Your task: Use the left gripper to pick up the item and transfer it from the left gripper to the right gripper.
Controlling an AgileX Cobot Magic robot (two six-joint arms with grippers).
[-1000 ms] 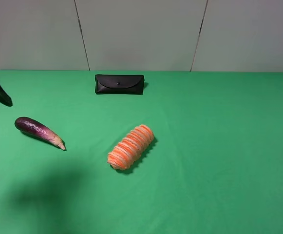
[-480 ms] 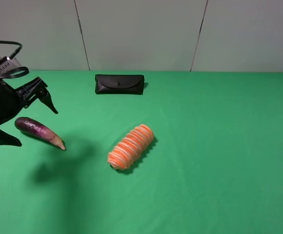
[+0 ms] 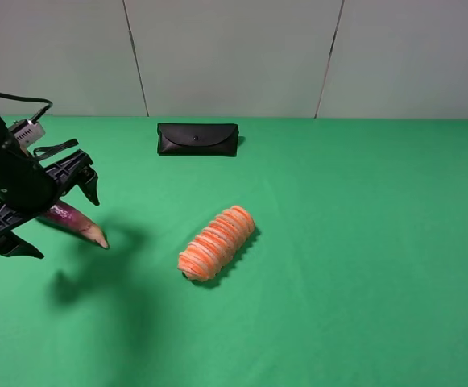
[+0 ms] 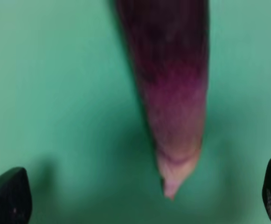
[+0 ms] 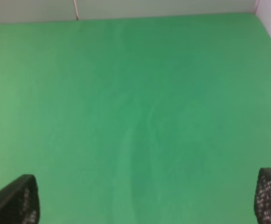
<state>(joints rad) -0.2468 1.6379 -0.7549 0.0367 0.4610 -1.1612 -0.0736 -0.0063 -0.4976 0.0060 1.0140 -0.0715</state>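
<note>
Wide open at the left gripper [image 3: 50,218], fingers [image 4: 7,196] either side of the eggplant [image 3: 79,224], apart from it, gripping nothing. Lying on the green cloth [image 3: 338,242] at the left, pale tip toward the roll [image 3: 216,243]. Likewise spread and empty at the right gripper [image 5: 142,200].

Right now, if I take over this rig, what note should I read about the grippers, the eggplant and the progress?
Left gripper: open, above the eggplant, one finger on each side of its pointed end, not closed on it.
Right gripper: open, empty, over bare green table; not in the high view.
Eggplant: lying on the table, left side.
Done: approach only.
Left to do: lower, grasp, lift, pass it to the right gripper.
</note>
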